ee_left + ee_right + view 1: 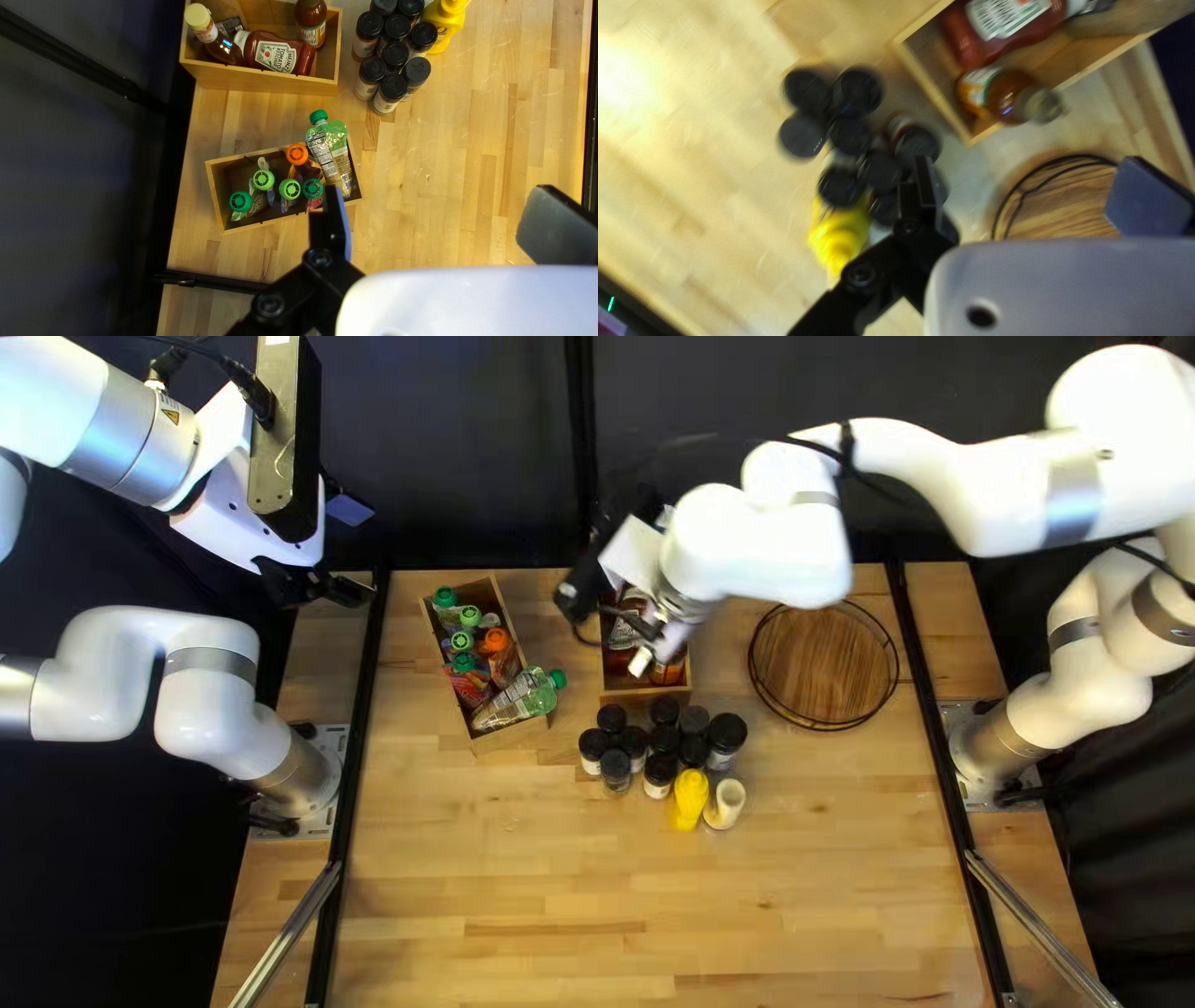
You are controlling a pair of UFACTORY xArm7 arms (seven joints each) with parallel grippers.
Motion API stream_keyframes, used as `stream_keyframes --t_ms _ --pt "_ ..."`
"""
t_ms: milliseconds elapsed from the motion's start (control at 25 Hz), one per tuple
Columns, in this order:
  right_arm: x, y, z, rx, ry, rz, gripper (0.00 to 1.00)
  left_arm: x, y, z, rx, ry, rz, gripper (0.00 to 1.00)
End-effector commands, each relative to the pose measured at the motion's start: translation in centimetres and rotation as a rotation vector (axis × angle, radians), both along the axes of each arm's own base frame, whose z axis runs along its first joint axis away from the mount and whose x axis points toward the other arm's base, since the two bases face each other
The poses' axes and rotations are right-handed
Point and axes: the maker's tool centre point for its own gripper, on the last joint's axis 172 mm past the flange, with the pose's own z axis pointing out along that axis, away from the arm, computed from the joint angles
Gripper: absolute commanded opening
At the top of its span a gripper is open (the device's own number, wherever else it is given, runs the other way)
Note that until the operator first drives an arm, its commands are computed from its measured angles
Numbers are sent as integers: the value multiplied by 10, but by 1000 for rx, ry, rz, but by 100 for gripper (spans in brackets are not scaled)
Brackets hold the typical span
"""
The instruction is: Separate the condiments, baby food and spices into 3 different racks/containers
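My left gripper hangs raised beyond the table's far left; in its wrist view the gripper is open and empty. My right gripper is over the condiment box; its wrist view shows the gripper open, between the jars and the round rack. The left box holds several capped pouches, one green pouch leaning over its end. Ketchup lies between two sauce bottles in the condiment box. Black-lidded spice jars cluster beside a yellow bottle.
A pale bottle stands right of the yellow bottle. The round rack, with a wooden base and wire rim, is at the table's far right. Black rails run along both sides, and my right arm crosses above the far edge.
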Motion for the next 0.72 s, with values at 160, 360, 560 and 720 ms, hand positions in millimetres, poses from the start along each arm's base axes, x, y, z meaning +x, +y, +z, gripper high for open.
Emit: stream_keyframes --t_ms 160,360,560,720 --pt "-14 53 -32 25 21 46 100 0 0 0 0 0 0 100" --pt "-15 55 -66 59 49 50 100 0 0 0 0 0 0 100" --pt "-17 53 -96 88 80 44 100 0 0 0 0 0 0 100" --pt "-13 47 -108 100 92 44 100 0 0 0 0 0 0 100"
